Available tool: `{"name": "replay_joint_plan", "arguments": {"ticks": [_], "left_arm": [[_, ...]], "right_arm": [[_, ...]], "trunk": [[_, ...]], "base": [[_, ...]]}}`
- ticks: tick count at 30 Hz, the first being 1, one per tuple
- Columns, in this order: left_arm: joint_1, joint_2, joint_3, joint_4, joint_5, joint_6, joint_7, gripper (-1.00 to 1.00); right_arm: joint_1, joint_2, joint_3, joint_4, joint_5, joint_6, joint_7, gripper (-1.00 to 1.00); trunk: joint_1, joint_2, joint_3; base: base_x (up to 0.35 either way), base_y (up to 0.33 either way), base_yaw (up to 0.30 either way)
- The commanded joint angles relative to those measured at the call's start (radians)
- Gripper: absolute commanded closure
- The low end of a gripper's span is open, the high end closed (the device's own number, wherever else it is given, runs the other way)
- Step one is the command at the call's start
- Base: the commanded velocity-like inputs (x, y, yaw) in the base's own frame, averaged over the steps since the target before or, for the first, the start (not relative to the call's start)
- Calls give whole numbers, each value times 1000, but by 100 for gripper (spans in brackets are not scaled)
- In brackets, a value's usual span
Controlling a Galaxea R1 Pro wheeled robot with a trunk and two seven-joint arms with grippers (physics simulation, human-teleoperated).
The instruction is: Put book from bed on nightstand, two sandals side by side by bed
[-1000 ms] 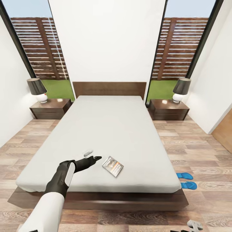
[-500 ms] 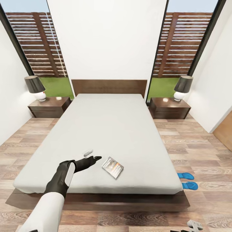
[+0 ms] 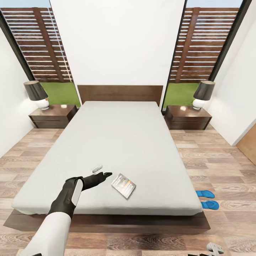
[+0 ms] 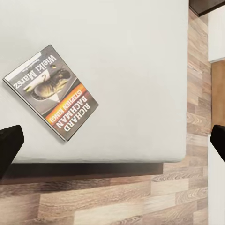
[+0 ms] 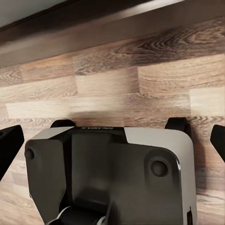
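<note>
Book [image 3: 124, 185] lies flat near the foot edge of the bed [image 3: 121, 142], long axis diagonal, just right of my left gripper [image 3: 103, 171]. Thin glossy paperback on smooth pale mattress, so little edge to grab. Left gripper hovers wide open, holding nothing; wrist view shows both fingertips apart at the frame edges. Left arm is clearly nearer. Right gripper [image 3: 213, 249] is low by the plank floor [image 3: 220, 163], state unclear. Blue sandals [image 3: 206, 199] on the floor right of the bed.
</note>
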Motion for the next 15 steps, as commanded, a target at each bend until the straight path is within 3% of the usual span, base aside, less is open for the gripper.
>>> {"name": "replay_joint_plan", "arguments": {"ticks": [1, 15], "left_arm": [[-1, -1, 4, -1, 7, 9, 0, -100], [-1, -1, 5, -1, 8, 9, -1, -100]], "right_arm": [[-1, 0, -1, 0, -10, 11, 4, -100], [-1, 0, -1, 0, -10, 11, 8, -100]], "trunk": [[0, -2, -3], [0, -2, -7]], "base": [[1, 0, 0], [0, 0, 0]]}}
